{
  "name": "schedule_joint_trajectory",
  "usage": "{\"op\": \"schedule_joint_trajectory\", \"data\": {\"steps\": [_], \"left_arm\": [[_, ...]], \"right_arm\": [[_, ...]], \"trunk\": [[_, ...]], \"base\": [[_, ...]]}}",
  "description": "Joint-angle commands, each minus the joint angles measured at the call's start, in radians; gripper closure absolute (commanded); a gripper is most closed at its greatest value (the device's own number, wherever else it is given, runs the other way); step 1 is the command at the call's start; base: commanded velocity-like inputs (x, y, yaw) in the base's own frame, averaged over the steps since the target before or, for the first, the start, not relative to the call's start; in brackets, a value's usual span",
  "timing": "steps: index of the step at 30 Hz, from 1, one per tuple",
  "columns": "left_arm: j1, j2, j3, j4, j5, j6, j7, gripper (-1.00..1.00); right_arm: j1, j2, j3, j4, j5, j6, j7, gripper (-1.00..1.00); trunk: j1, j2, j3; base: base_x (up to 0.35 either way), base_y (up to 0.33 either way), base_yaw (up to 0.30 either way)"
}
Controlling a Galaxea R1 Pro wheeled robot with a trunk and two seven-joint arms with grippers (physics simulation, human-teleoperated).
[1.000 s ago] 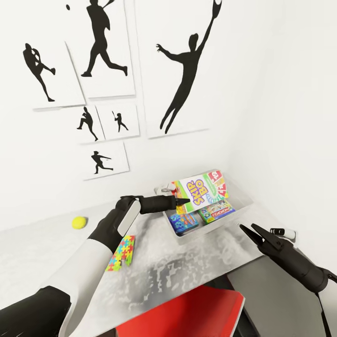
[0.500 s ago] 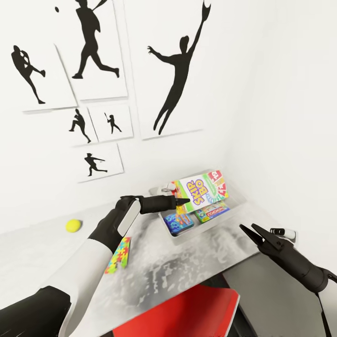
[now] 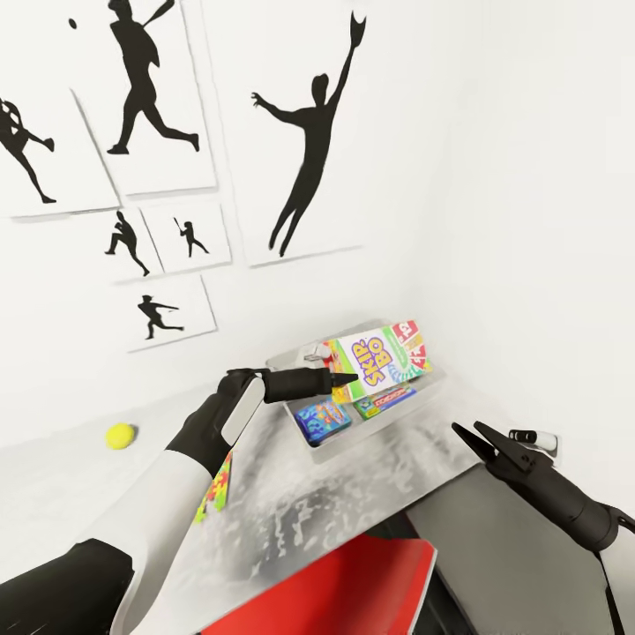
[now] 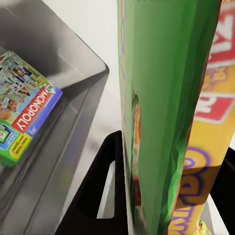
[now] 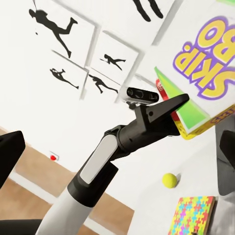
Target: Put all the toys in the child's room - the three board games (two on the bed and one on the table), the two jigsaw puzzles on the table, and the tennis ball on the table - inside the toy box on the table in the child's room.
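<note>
Above the toy box (image 3: 322,451), at roughly 5 o'clock from the centre of the head view, our left hand (image 3: 339,377) is clamped on the edge of the Skip-Bo board game (image 3: 381,354), holding it tilted on edge over the box. The left wrist view shows the green edge of this game (image 4: 161,117) pinched between the two dark fingers (image 4: 100,196). Two smaller board games already lie flat inside the box: the blue one (image 3: 321,418) and, just beside it at 3 o'clock, the Monopoly box (image 3: 384,402). We judge the board-game part of the task nearly done, with only the release of the held game outstanding.

Our right hand (image 3: 469,436) hovers at 4 o'clock in the head view, jaws parted and carrying nothing, well apart from the toy box.

Still on the surface (image 3: 370,494) are the tennis ball (image 3: 120,436), at 8 o'clock in the head view, and one jigsaw puzzle (image 3: 218,485), partly hidden behind our left forearm at 7 o'clock. The right wrist view shows the same ball (image 5: 170,180) and puzzle (image 5: 190,215) near each other but not touching. We cannot tell where the second jigsaw puzzle lies. We judge that the ball and the puzzles remain to be collected once the held game is dropped in.
</note>
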Motion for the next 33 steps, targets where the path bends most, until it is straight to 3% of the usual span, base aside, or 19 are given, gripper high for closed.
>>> {"op": "schedule_joint_trajectory", "data": {"steps": [1,33], "left_arm": [[-0.001,0.0,0.0,0.0,0.006,0.006,0.0,1.0],[-0.001,0.002,0.0,-0.003,0.007,0.004,-0.001,1.0]], "right_arm": [[-0.001,0.0,0.0,0.0,-0.001,0.005,0.002,-1.0],[-0.001,0.0,-0.002,-0.001,-0.001,0.005,0.003,-1.0]], "trunk": [[0.001,-0.002,-0.001],[0.001,-0.002,0.003]], "base": [[0.0,0.0,-0.162],[0.0,0.0,-0.025]]}}
